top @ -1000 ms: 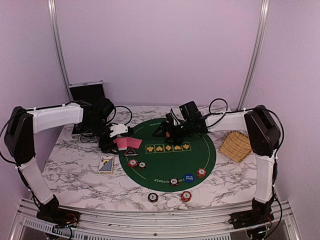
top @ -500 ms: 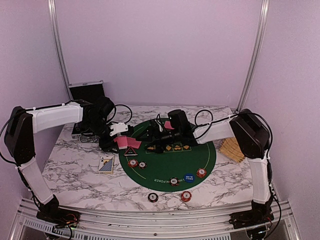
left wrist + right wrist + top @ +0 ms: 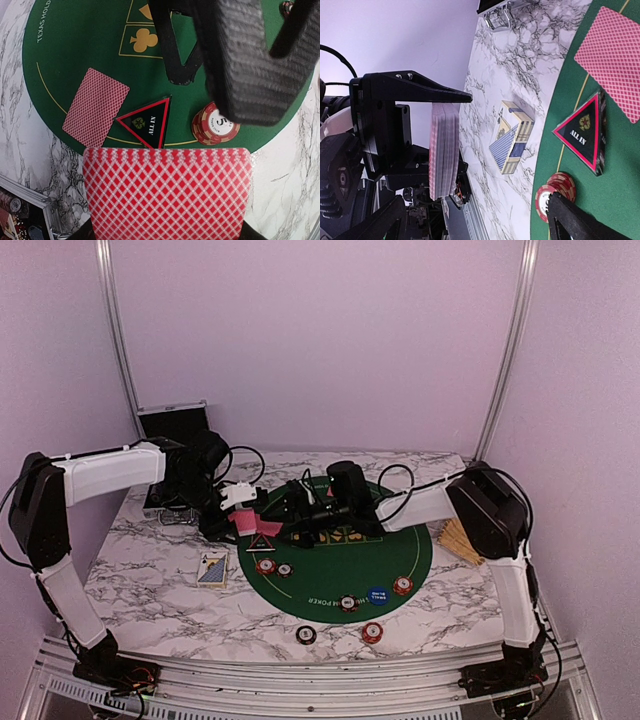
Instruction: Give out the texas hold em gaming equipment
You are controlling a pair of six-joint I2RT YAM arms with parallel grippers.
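Note:
My left gripper (image 3: pixel 232 518) is shut on a deck of red-backed playing cards (image 3: pixel 165 192), held just above the left rim of the green poker mat (image 3: pixel 335 552). One card (image 3: pixel 96 107) lies face down on the mat beside the black triangular "ALL IN" marker (image 3: pixel 147 122) and a stack of dark-red chips (image 3: pixel 215 127). My right gripper (image 3: pixel 290 508) is open and sits close to the right of the deck (image 3: pixel 442 150), with its fingers (image 3: pixel 575 220) spread wide and nothing between them. More chips (image 3: pixel 402 585) and a blue button (image 3: pixel 377 594) lie along the mat's near edge.
A blue card box (image 3: pixel 212 568) lies on the marble left of the mat. The black silver-edged case (image 3: pixel 172 425) stands open at the back left. A slatted wooden piece (image 3: pixel 460 538) lies right of the mat. Two chips (image 3: pixel 306 634) sit off the mat near the front.
My right arm has swung left across the mat, from its centre to just beside the held deck. The left arm and deck have stayed put.

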